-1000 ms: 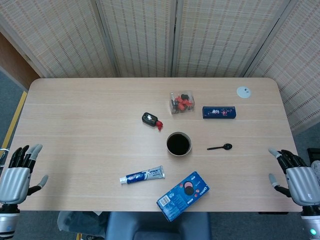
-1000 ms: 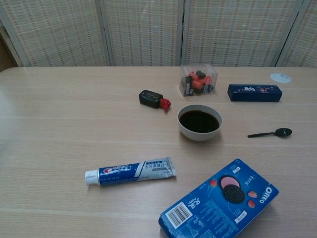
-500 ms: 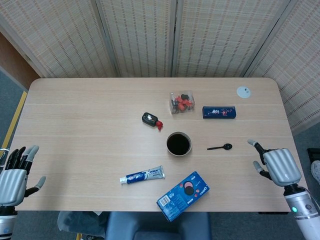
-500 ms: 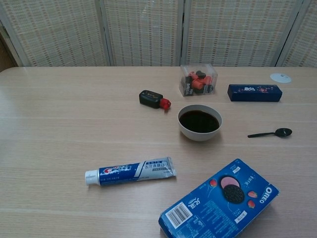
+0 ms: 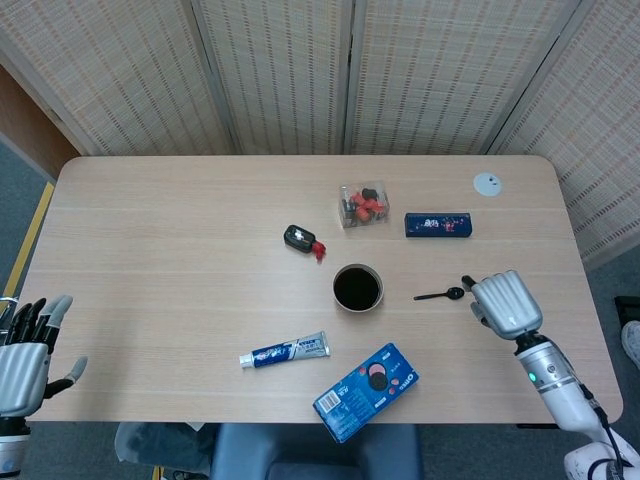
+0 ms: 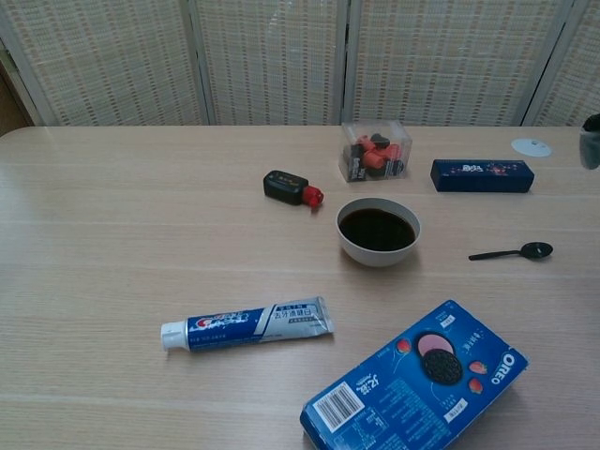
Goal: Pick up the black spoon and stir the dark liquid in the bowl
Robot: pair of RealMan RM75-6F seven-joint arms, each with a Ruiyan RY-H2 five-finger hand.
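Observation:
A small black spoon [image 5: 440, 294] [image 6: 514, 251] lies flat on the table, right of the bowl, its scoop end pointing right. The white bowl [image 5: 357, 288] [image 6: 378, 232] holds dark liquid near the table's middle. My right hand [image 5: 506, 303] hovers just right of the spoon's scoop, back of the hand up, holding nothing; only a sliver of it [image 6: 591, 139] shows at the chest view's right edge. My left hand [image 5: 24, 347] hangs off the table's near left corner, fingers spread and empty.
A toothpaste tube [image 5: 285, 351] and a blue Oreo box [image 5: 366, 392] lie near the front edge. Behind the bowl sit a black and red item [image 5: 302, 238], a clear box of small pieces [image 5: 363, 205], a dark blue box [image 5: 438, 224] and a white disc [image 5: 487, 183].
My right hand has swung in from the table's right edge toward the spoon. My left hand has drifted slightly down and left. The spoon and bowl have not moved.

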